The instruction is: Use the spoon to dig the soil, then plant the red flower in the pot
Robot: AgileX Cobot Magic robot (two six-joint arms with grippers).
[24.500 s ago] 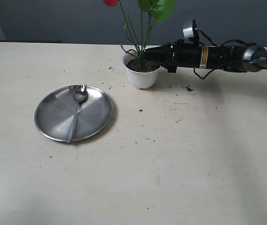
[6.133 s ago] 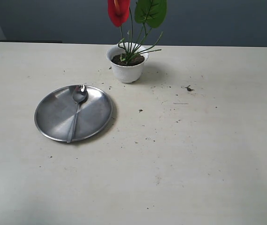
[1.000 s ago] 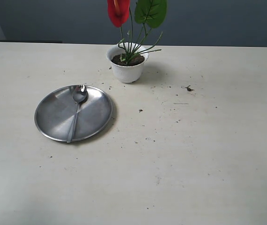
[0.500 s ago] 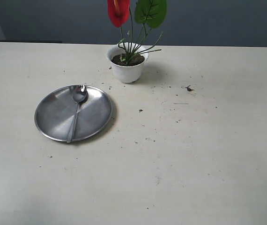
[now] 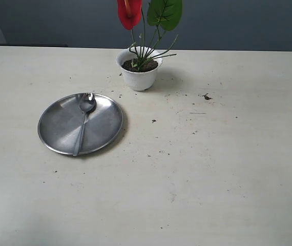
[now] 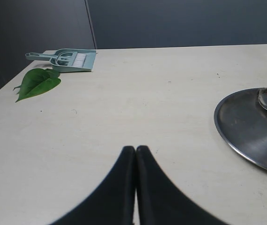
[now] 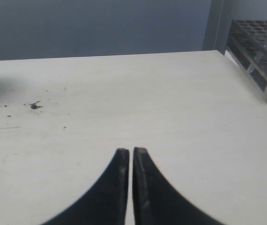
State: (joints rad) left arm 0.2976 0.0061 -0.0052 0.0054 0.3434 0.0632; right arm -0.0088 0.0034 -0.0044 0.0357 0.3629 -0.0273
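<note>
Standing in the small white wavy pot (image 5: 139, 79), the glossy red flower (image 5: 129, 13) looks planted; left claw (image 6: 135, 149) and right claw (image 7: 130, 151) pinched together, empty.

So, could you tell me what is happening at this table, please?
Nothing is being handled right now. The red flower stands in the soil of the white pot, and the spoon lies on the steel plate nearby. Both arms' jaws are shut, empty and touching nothing.
</note>
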